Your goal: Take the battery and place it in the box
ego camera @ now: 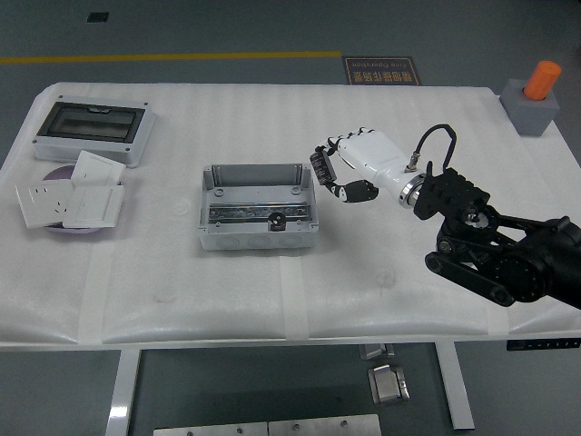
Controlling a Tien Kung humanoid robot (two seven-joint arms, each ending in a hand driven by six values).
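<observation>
The open grey box [259, 211] sits mid-table with a metal rail and a black knob inside. My right hand [332, 173], white with black finger joints, hovers just off the box's upper right corner, above the table. Its fingers are curled around a small dark ribbed battery [320, 169], which sticks out toward the box. The black right arm [495, 250] comes in from the right edge. No left arm shows.
A closed enclosure with a clear lid [91, 130] lies at the far left. White socket panels [68, 198] rest on a purple disc below it. A grey block with an orange cylinder [536, 95] stands at the far right corner.
</observation>
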